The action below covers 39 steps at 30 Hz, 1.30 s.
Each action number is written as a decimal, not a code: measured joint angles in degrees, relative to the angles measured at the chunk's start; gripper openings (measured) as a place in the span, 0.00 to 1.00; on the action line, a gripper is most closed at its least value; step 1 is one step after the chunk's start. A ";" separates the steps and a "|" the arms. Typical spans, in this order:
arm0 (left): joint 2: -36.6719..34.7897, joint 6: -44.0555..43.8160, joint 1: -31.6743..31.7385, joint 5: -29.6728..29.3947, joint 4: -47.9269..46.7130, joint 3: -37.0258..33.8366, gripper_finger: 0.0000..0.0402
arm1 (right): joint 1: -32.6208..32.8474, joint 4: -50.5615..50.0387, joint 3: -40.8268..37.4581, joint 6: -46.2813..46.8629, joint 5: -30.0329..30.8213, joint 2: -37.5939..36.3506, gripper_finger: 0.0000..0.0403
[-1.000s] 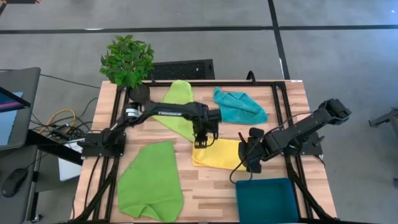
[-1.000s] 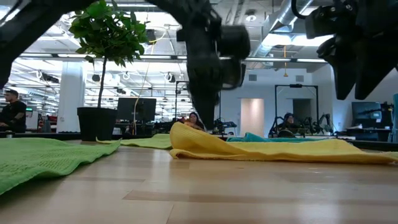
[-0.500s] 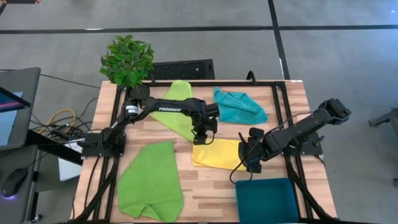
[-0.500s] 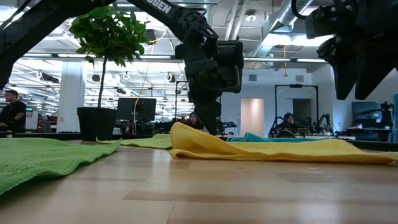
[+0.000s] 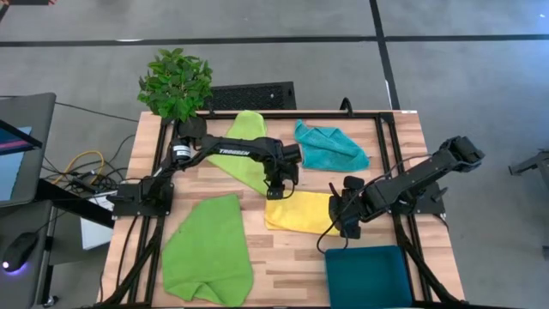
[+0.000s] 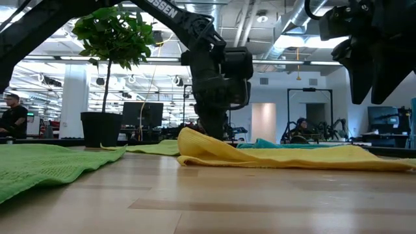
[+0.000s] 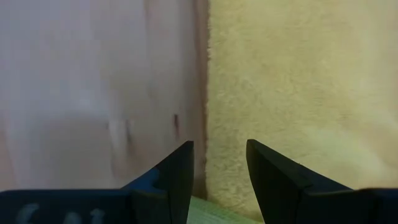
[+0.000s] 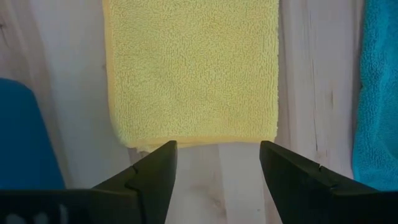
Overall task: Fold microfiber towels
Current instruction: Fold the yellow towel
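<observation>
Yellow towel (image 5: 298,212), mid-tabletop: light, limp terry; best pinched at a corner or hem. Left pincer (image 5: 276,194) spread above its far-left corner; right pincer (image 5: 346,225) spread beside it.

Left arm reaching from nine o'clock toward table centre, wrist bent down, left gripper (image 5: 279,192) low over the surface with fingers (image 7: 171,177) parted and empty. Right arm angled in from three o'clock, right gripper (image 5: 342,225) raised at about five o'clock of centre, fingers (image 8: 155,177) spread wide, holding nothing.
</observation>
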 joint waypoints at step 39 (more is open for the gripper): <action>-1.58 -6.76 -2.53 4.79 -2.64 -4.35 0.01 | -0.02 0.44 -0.02 -1.90 0.47 0.00 0.63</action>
